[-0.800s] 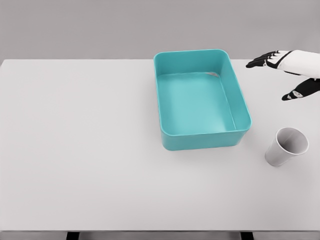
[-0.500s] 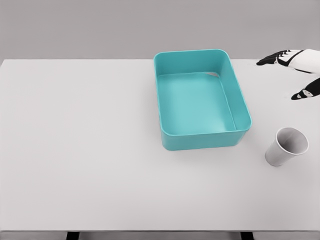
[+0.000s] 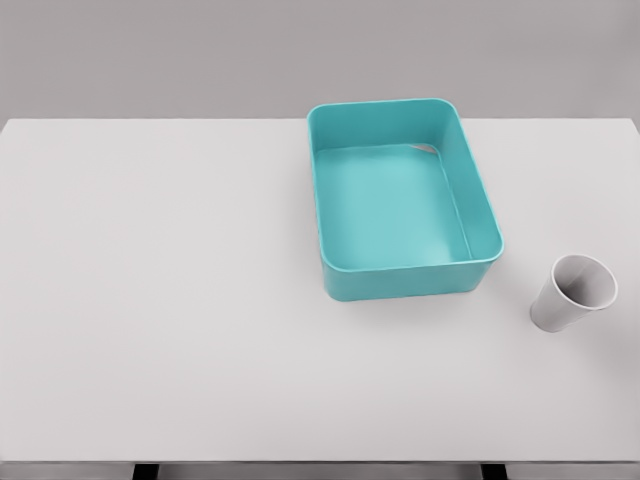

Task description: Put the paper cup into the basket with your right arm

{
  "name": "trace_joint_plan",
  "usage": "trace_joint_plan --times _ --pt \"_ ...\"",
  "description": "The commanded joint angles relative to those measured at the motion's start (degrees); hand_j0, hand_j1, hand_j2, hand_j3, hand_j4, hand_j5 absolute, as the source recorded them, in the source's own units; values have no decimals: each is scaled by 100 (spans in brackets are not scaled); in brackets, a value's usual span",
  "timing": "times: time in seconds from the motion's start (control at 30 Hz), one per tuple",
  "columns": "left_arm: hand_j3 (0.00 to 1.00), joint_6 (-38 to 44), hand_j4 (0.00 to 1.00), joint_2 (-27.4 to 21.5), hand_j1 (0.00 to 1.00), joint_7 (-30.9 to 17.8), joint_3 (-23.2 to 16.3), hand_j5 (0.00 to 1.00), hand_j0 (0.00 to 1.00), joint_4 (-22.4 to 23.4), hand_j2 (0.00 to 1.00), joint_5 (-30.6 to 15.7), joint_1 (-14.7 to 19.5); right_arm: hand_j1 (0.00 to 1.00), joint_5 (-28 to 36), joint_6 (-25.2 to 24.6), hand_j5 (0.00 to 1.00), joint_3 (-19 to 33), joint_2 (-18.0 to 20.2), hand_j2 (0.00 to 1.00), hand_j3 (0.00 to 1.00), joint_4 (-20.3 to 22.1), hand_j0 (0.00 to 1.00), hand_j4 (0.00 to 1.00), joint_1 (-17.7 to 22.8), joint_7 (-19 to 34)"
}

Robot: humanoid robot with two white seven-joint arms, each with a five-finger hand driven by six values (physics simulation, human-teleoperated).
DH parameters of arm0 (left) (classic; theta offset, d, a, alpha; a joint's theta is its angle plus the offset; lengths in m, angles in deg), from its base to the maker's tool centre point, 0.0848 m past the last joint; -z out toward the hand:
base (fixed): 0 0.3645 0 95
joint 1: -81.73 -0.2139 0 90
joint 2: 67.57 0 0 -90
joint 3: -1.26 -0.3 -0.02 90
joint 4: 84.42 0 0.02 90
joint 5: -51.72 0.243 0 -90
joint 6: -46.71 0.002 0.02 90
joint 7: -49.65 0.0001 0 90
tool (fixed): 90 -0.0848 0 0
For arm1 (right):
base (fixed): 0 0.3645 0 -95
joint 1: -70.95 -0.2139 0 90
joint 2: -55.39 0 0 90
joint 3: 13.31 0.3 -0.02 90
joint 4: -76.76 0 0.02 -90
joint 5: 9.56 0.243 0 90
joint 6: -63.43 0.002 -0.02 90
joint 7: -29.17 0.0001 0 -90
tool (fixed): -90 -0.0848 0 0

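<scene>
Head view, white paper cup (image 3: 573,293) upright on the white table (image 3: 160,300), near the right edge, just right of the teal plastic basket (image 3: 405,275) and apart from it, neither hand visible, finger state unknowable

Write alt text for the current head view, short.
A white paper cup stands on a white table, just right of and apart from a teal rectangular basket that holds nothing. The cup's mouth tilts toward the camera, and neither robot arm nor hand is in view.
</scene>
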Motion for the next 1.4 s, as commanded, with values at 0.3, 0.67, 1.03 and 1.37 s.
trace_joint_plan --times 0.3,0.67,1.03,1.37 --pt "100 -1 100 -1 100 -1 0 100 100 1 100 0 9 100 53 16 100 -600 90 100 100 604 100 100 185 -2" --pt "100 -1 100 -1 100 -1 0 100 100 1 100 0 0 100 -175 16 100 -1083 55 100 100 753 100 100 185 -2" --pt "100 -1 100 -1 100 -1 0 100 100 1 100 0 0 100 -175 16 100 -1189 -191 100 100 358 100 100 176 -2" --pt "100 -1 100 -1 100 -1 0 100 100 1 100 0 0 100 -166 16 100 -1189 -252 100 100 525 100 100 176 -2"
